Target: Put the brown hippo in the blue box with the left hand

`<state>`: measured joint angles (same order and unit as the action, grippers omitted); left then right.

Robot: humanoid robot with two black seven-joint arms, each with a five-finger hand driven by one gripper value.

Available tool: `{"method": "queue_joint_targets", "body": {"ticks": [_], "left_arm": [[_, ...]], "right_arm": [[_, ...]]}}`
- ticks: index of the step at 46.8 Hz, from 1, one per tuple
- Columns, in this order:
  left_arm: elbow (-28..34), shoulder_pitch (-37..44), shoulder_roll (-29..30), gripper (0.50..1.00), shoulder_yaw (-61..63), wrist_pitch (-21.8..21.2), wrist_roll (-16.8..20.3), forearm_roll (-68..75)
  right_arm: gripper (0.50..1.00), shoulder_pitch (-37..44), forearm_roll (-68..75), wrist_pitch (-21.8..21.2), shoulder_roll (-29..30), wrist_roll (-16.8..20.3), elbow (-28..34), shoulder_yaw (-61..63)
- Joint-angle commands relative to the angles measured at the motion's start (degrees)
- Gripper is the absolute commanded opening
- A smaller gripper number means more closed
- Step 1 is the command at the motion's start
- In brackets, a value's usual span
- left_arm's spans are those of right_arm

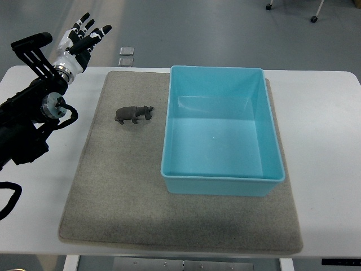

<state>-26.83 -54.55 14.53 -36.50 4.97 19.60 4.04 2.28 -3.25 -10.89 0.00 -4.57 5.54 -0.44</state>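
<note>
Though upright, brown hippo (pixel 133 114) lengthwise left-right, snout toward blue box (pixel 221 178).

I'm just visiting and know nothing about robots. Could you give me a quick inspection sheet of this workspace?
Surface: white table with a grey mat.
Job's things: brown hippo standing on the mat, left of the blue box, which looks empty.
Clutter: nothing seen.
Grippers: left hand open, raised beyond the table's far left corner; right hand out of view.
Cables: black cable at left edge.
Surroundings: grey floor, two small square plates, chair wheels.
</note>
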Motion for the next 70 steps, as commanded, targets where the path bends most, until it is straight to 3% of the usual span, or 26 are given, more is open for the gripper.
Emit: {"method": "queue_joint_targets", "body": {"ticks": [1, 12, 23, 45, 56, 70], "left_arm": [[0.02, -0.12, 0.06, 0.994, 0.28, 0.04, 0.00, 0.00], [-0.06, 0.06, 0.06, 0.994, 0.55, 0.57, 0.00, 0.35], [0.02, -0.12, 0.06, 0.996, 0.46, 7.78, -0.17, 0.88], [-4.37, -1.96, 5.77, 0.992, 4.84, 7.87, -0.44, 2.72], [-8.94, -4.60, 9.55, 0.971, 16.98, 6.37, -0.08, 10.98], [-14.22, -6.27, 13.60, 0.971, 19.36, 6.63, -0.08, 32.15]], "right_arm": [[0.936, 0.00, 0.00, -0.01, 0.00, 0.00, 0.00, 0.00], [0.936, 0.00, 0.00, -0.01, 0.00, 0.00, 0.00, 0.00], [0.936, 0.00, 0.00, -0.01, 0.00, 0.00, 0.00, 0.00], [0.936, 0.00, 0.00, -0.01, 0.00, 0.00, 0.00, 0.00], [0.936, 0.00, 0.00, -0.01, 0.00, 0.00, 0.00, 0.00], [0.936, 0.00, 0.00, -0.01, 0.00, 0.00, 0.00, 0.00]]}}
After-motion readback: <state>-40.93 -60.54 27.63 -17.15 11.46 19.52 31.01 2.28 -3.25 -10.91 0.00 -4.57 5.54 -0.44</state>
